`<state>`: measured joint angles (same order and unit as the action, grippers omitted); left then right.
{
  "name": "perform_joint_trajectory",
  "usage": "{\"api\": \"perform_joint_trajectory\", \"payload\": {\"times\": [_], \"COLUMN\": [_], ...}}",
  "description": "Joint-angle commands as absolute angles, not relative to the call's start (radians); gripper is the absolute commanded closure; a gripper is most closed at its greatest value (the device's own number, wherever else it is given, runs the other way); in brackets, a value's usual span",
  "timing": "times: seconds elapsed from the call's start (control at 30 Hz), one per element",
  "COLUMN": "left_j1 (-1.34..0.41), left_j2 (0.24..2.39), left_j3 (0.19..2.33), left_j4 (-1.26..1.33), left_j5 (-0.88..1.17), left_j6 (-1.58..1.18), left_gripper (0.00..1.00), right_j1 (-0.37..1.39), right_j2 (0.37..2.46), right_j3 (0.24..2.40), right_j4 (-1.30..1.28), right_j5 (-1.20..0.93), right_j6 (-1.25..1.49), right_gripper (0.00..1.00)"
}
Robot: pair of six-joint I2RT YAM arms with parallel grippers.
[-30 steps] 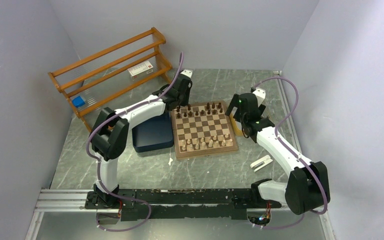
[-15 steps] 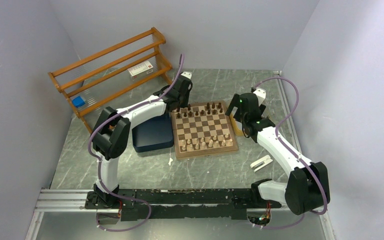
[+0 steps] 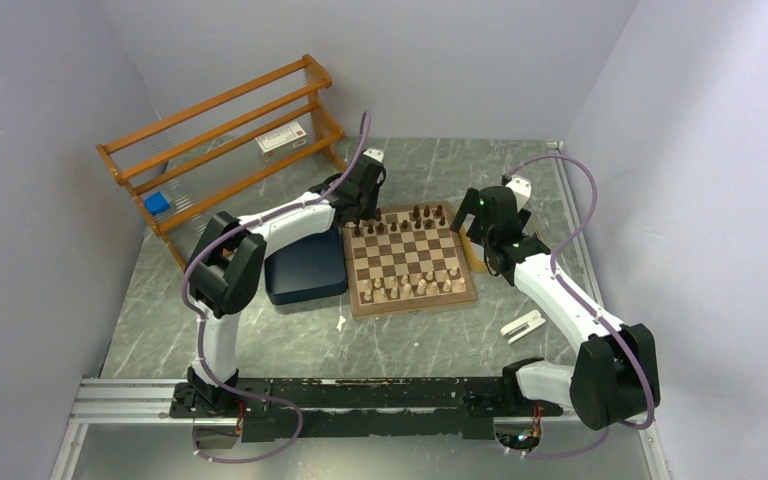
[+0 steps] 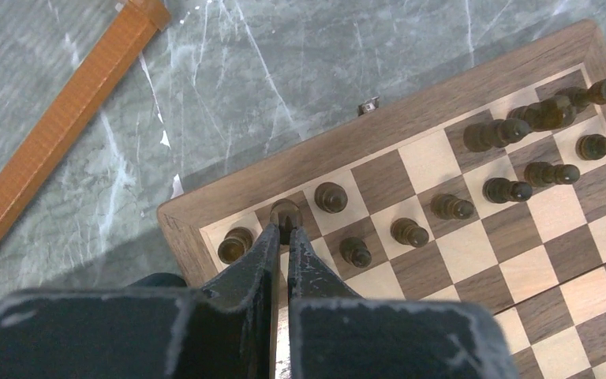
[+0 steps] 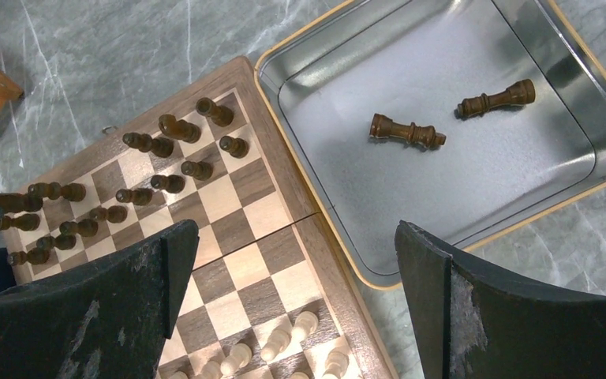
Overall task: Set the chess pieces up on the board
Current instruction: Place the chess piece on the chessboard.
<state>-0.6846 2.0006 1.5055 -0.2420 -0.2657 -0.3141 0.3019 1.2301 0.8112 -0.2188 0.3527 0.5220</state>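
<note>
Left arm point(image 3: 280, 222) edged rightward, left gripper point(image 4: 284, 230) shut on a chess piece point(image 4: 451, 207) (dark turned wood), right gripper point(image 5: 296, 237) agape.

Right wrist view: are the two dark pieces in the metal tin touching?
Apart. Right wrist view: the left-hand dark piece and the right-hand dark piece lie in the tin with bare metal plainly between them.

Grey marble table point(image 3: 410, 340) under board point(image 3: 410, 306), tray point(image 3: 305, 275), rack point(image 3: 210, 104)

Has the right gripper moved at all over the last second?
No. In the top view the right gripper sits at the same spot by the right edge of the board, over the tin tray, fingers open.
</note>
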Motion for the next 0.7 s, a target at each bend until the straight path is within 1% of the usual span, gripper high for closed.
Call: {"api": "perform_joint_trajectory", "payload": {"times": [0.0,0.67], "left_j1": [-0.69,-0.69], "left_j2": [2.012,2.046], "left_j3": [1.498,1.489], "left_j4": [-0.261,-0.253], "left_j5": [-0.258,-0.241], "left_j6": [-0.321,-0.332], "left_gripper": [0.95,0.95], "right_j1": [0.291,0.29], "right_j2": [1.222,1.224], "right_j3": [0.808,0.805], "right_j4": [-0.198,-0.192], "right_j5": [0.356,0.36], "right_j6": [0.525,0.519], "right_gripper": [0.0,0.0]}}
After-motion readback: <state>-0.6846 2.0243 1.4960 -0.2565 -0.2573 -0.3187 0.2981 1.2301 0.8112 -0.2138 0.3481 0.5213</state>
